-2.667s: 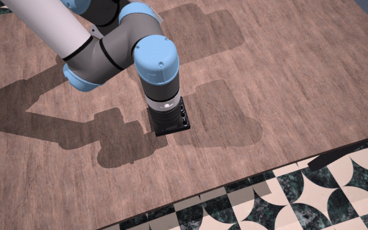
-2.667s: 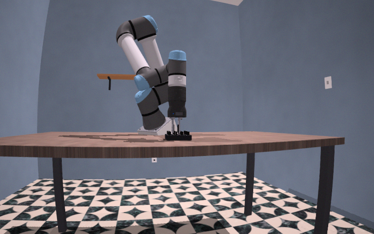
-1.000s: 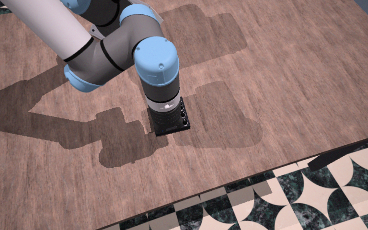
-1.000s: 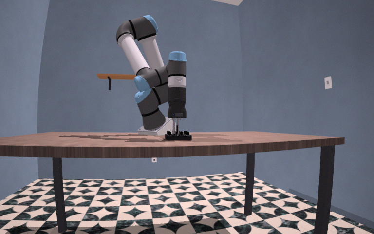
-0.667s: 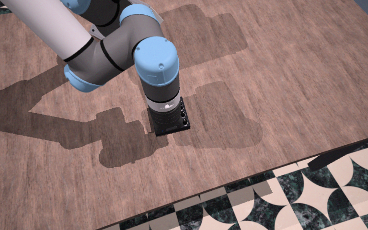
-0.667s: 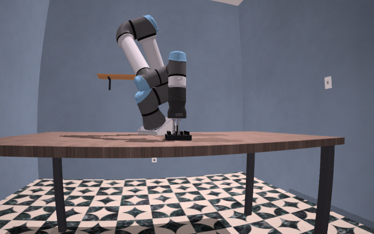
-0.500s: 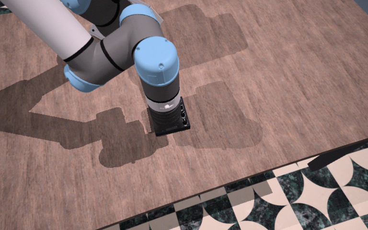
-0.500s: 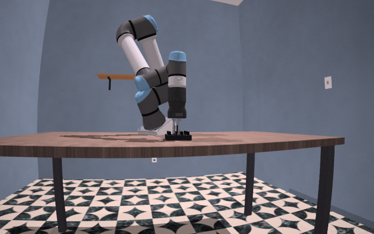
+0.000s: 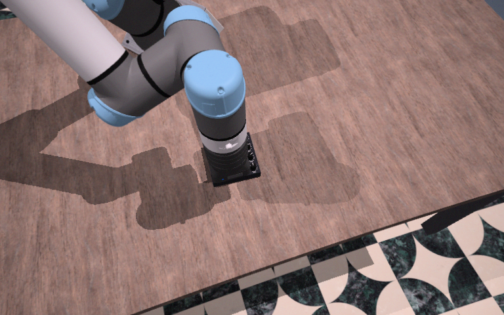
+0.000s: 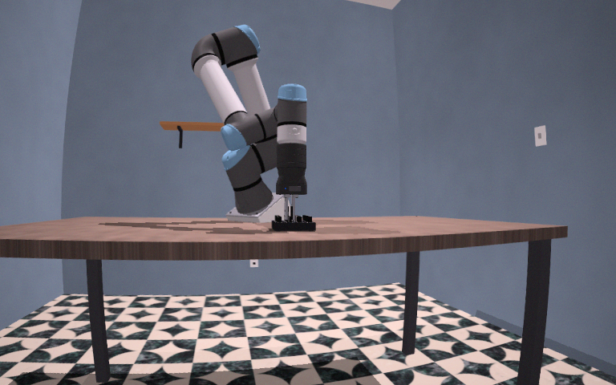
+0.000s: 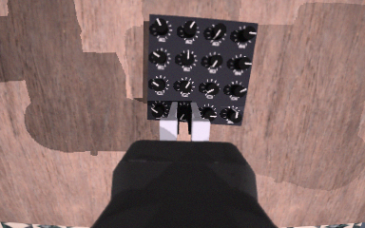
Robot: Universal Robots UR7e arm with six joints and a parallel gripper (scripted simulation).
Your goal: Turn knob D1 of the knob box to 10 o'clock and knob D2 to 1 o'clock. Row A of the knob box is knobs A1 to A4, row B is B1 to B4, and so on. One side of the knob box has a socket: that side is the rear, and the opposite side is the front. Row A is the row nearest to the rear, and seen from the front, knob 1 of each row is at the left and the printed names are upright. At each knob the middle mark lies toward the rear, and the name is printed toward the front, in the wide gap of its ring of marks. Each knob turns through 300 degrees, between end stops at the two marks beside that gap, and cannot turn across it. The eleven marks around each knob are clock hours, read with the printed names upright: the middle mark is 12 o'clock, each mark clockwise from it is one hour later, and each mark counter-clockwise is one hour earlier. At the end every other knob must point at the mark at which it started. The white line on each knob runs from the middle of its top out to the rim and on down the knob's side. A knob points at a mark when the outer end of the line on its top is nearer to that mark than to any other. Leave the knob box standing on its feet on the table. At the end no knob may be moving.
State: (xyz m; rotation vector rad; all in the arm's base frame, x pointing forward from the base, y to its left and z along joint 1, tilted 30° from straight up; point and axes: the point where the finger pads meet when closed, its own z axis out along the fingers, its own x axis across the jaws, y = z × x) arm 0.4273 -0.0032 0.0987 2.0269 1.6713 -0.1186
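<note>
The black knob box [image 11: 201, 68] stands on the wooden table, and it also shows in the top view [image 9: 237, 163] and the exterior view [image 10: 293, 224]. In the wrist view the printed names are upright, so row D is the nearest row. My gripper [image 11: 183, 112] stands straight down over that row, and its two pale fingers are closed on the sides of knob D2 [image 11: 183, 113]. The fingers hide most of D2's white line. Knob D1 [image 11: 157, 109] is free just to the left, and its line points up and to the left. In the top view the wrist hides the fingers.
Knobs D3 [image 11: 208, 113] and D4 [image 11: 233, 114] sit close to the right of the fingers, and row C [image 11: 197, 86] lies just beyond them. The arm's base plate [image 10: 254, 213] stands behind the box. The table's front edge [image 9: 334, 245] is well away.
</note>
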